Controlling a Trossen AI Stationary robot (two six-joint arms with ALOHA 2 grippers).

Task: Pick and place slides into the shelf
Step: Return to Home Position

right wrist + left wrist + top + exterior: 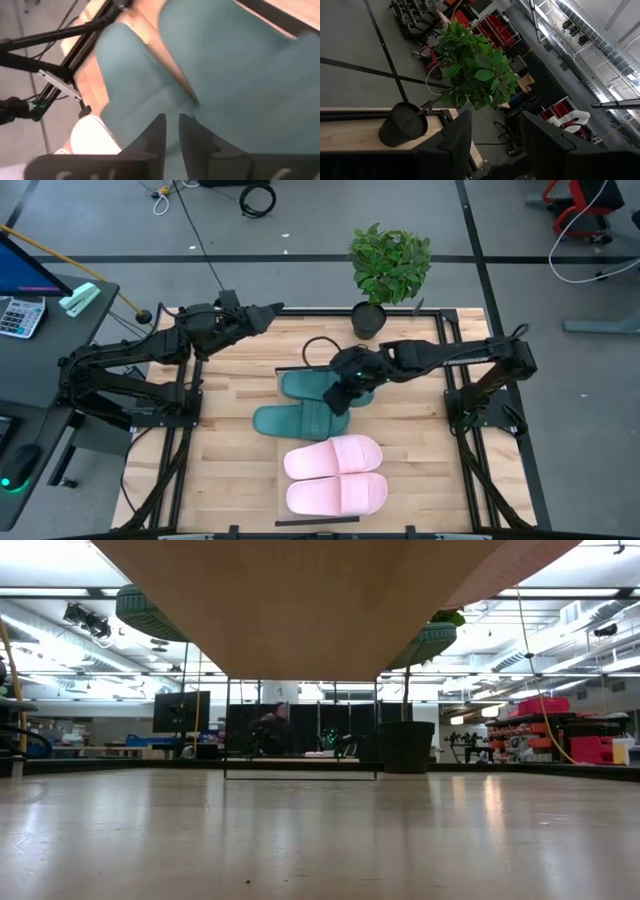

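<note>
Two dark teal slides (pixel 318 384) (pixel 292 421) and two light pink slides (pixel 333 457) (pixel 337 494) lie side by side across the long light wood shelf, whose dark near end edge (pixel 318 521) shows. In the low view the shelf's underside (pixel 300 600) fills the top, with teal slide ends (pixel 150 610) (pixel 432 640) overhanging both sides. My right gripper (pixel 340 396) (pixel 171 131) hovers at the two teal slides, its fingers shut to a narrow gap. My left gripper (pixel 268 311) (pixel 495 145) is open and empty at the table's far left, raised. My right gripper comes slanting down from the table's right side, over the place where the two teal slides (pixel 150 85) meet. I cannot tell whether its fingertips (pixel 159 125) touch either slide.
A potted plant (pixel 388 260) in a black pot (pixel 368 320) stands at the table's far edge, near the right arm; it also shows in the left wrist view (pixel 475 70). A black cable loop (pixel 318 345) sticks out from my right gripper. Black frame rails run along both table sides.
</note>
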